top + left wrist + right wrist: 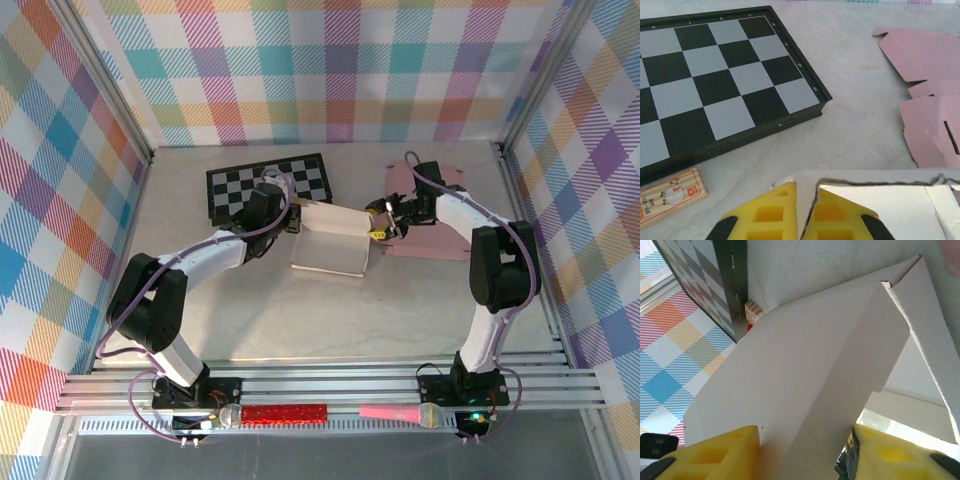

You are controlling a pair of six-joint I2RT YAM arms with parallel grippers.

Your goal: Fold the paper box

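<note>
Chessboard (268,185): lies flat at the far left of the table (250,310); a small wooden block (670,192) rests just beside its near edge.

Left gripper (806,215): fully closed, its yellow fingers pinching the torn-looking upper edge of a raised white wall at the box's far left corner.

Box (330,245): white paper box in the middle of the table, between the two arms, with its base panel flat and the far side lifted along a crease.

Right gripper (805,455): jaws partly apart and straddling a slanted white flap on the box's right side. A gap shows beside the right finger, so I judge it is not yet clamped; whether the left finger touches the paper I cannot tell.

Pink sheet (435,240): flat, unfolded pink cardboard at the far right, apart from the white box.

Done so far: creases started and at least one wall stood up and held.

Left to do: by my reading most of it, namely bringing the right flap in, raising the near side and locking the walls.
</note>
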